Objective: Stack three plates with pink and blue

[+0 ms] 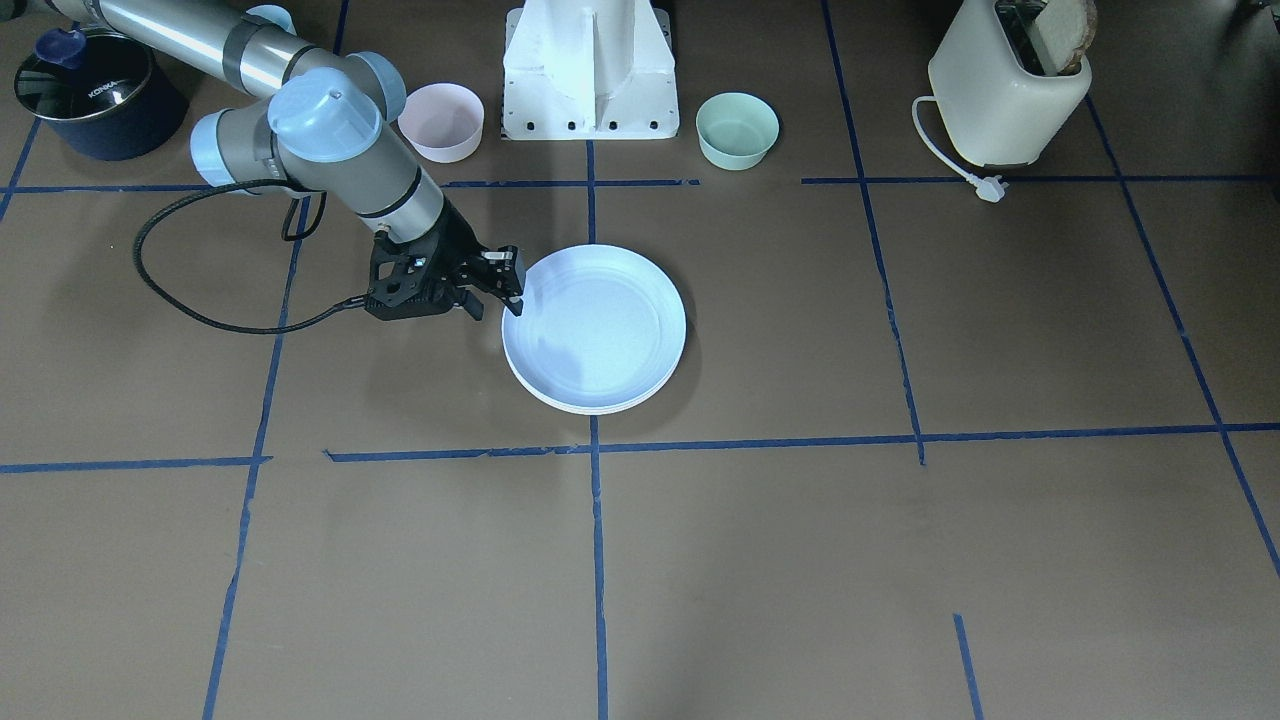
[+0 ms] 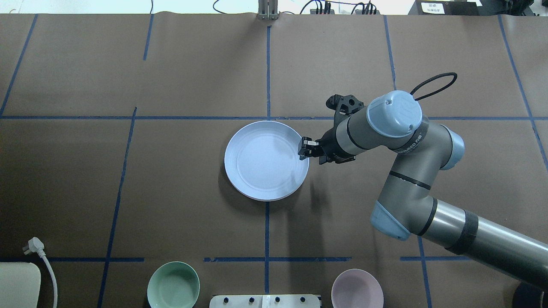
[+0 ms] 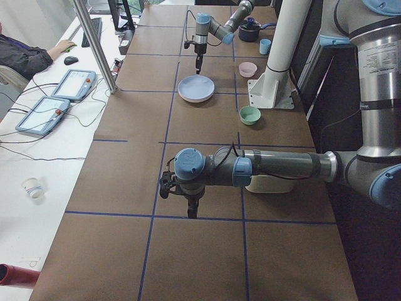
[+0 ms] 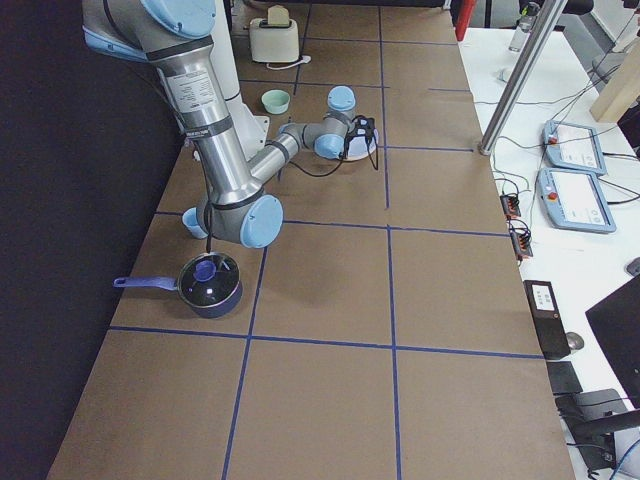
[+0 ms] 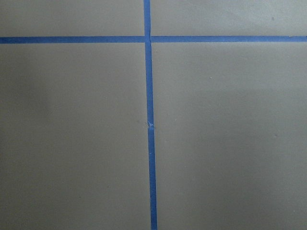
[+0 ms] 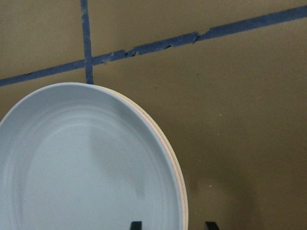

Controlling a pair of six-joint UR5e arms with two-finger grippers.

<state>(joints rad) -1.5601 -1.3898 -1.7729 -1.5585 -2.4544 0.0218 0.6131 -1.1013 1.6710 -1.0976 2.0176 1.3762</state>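
Right wrist-mounted view showed my right gripper point(image 6: 171, 225), jaws spread, astride the rim of the three plates point(image 6: 86, 163); stiff, slick, I judged.

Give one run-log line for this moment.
stack: blue plate on top, pink plate, cream plate beneath | right gripper: open, astride stack rim | left gripper: far from stack, state unclear

1 light blue plate point(image 1: 600, 325) topmost on a stack point(image 1: 578, 406) at table point(image 1: 800, 560) centre, right gripper point(image 1: 493, 297) at its rim, jaws apart, 1 pink bowl point(image 1: 441, 121) and 1 green bowl point(image 1: 737, 129) flanking the white robot base point(image 1: 590, 70), toaster point(image 1: 1000, 95) and dark pot point(image 1: 90, 105) at opposite corners
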